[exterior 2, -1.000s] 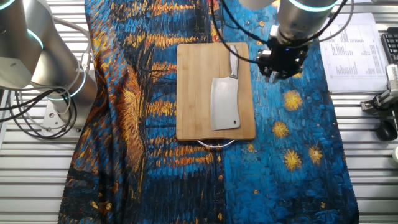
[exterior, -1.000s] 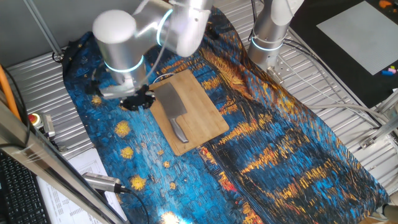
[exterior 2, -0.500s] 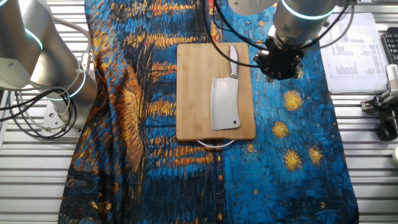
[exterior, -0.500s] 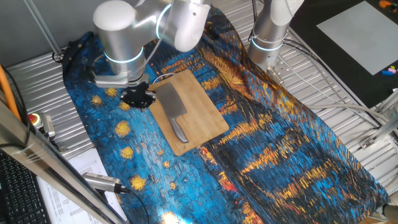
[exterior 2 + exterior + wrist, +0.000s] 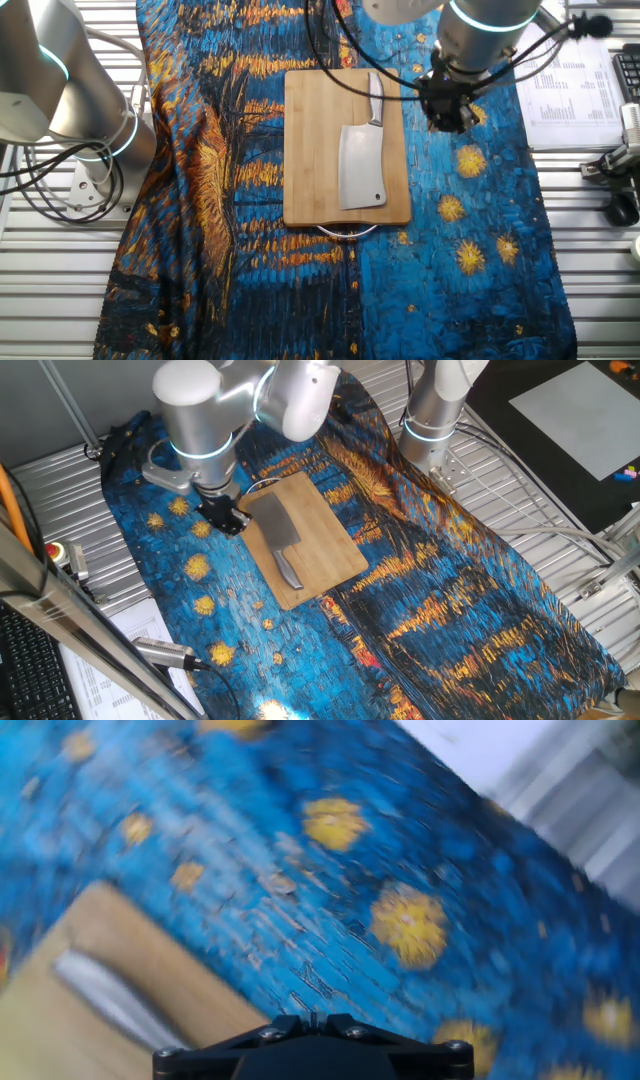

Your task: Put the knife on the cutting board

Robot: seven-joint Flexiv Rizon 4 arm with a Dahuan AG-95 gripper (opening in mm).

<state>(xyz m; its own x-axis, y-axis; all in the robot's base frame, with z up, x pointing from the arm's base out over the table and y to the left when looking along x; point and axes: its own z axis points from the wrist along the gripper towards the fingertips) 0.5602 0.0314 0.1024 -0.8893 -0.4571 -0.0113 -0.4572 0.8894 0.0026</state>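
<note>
The knife (image 5: 278, 528), a grey cleaver, lies flat on the bamboo cutting board (image 5: 325, 530) with its handle toward the board's near end. In the other fixed view the knife (image 5: 360, 165) lies on the right half of the board (image 5: 312, 150). My gripper (image 5: 228, 518) hangs above the blue cloth just beside the board's edge, level with the handle (image 5: 375, 98), and holds nothing. In the hand view my gripper (image 5: 312, 1017) has its jaws closed together, with the board (image 5: 50, 1020) and the knife handle (image 5: 105, 992) blurred at lower left.
A blue and orange painted cloth (image 5: 430, 600) covers the table. A second robot arm's base (image 5: 432, 415) stands at the back. Papers (image 5: 580, 85) lie beside the cloth. A red button (image 5: 55, 550) and cables sit at the table's edge.
My hand has turned about its own axis beside the board. The knife and the board have not moved.
</note>
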